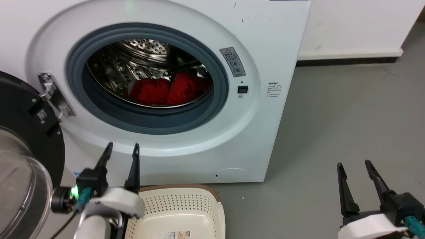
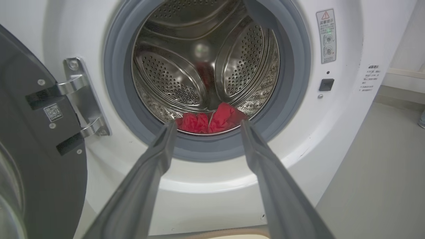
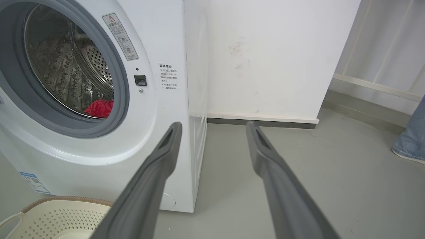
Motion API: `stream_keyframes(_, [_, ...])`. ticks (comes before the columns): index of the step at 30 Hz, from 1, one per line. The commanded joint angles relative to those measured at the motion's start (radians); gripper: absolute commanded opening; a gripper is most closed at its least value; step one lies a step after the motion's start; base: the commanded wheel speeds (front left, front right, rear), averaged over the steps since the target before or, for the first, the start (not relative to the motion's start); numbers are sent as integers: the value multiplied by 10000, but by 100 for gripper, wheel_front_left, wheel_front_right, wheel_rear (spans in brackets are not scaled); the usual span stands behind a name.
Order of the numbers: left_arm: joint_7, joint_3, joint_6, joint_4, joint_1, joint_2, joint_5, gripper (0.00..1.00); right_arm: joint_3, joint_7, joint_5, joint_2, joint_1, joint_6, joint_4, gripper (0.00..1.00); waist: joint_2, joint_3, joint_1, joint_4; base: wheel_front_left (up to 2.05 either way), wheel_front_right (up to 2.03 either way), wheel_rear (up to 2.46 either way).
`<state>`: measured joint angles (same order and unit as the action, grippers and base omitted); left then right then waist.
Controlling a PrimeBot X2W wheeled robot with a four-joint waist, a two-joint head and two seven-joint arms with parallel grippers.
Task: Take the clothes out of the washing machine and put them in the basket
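Red clothes [image 1: 166, 91] lie at the bottom of the steel drum of the white washing machine [image 1: 265, 39], whose door [image 1: 23, 132] hangs swung out to the left. The same clothes [image 2: 209, 121] appear past my left fingers, and a red corner of the clothes [image 3: 99, 108] is seen in the right wrist view. The cream basket [image 1: 179, 209] with a brown rim sits on the floor in front of the machine. My left gripper [image 1: 122, 149] is open, outside the porthole and below it, above the basket's left side. My right gripper [image 1: 354, 165] is open over the floor at the right.
Grey floor [image 1: 348, 116] stretches to the right of the machine up to a white wall [image 1: 352, 26] with a dark skirting. A person's jeans leg and shoe [image 3: 410, 139] stand at the far right of the right wrist view. The door's hinge [image 1: 54, 96] juts out at the porthole's left.
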<state>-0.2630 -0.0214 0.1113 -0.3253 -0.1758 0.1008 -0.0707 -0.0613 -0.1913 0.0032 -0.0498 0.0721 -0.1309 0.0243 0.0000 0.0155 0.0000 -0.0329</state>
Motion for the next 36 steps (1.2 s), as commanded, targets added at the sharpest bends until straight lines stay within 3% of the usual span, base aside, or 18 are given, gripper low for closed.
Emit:
stream_keyframes(1, [-26,27,15,-79,-414,72,69,100,36,2,48,-7,-262,3,-80,100,0,267,0,-173,0,0,0])
stream_keyframes(10, [209,402,152,-1935,-3464,793,-137,100,382,-111,195,-5,-950,3,-246,100,0,1683,0,-977,0,0,0])
stream_keyframes(22, [1842,1711,196,-4381,-6978,2531,-1100,100,818,-503,687,4,-1937,3,-66,100,0,3738,0,-2398,0,0,0])
stream_keyframes(24, [2390,2229,187,-4902,-7676,3148,-1588,100,988,-617,982,2,-2178,3,30,100,0,4245,0,-2838,0,0,0])
stream_keyframes(30, [3243,2938,188,-5492,-8649,4119,-2387,100,1254,-730,1402,5,-2455,3,206,100,0,4932,0,-3470,0,0,0])
stream_keyframes(31, [3897,3341,189,-5614,-9205,4668,-2795,100,1377,-731,1688,4,-2569,3,255,100,0,5313,0,-3797,0,0,0])
stream_keyframes(36, [4821,3873,189,-5671,-10142,5513,-3253,100,1593,-733,2092,7,-2643,3,92,100,0,5905,0,-4270,0,0,0])
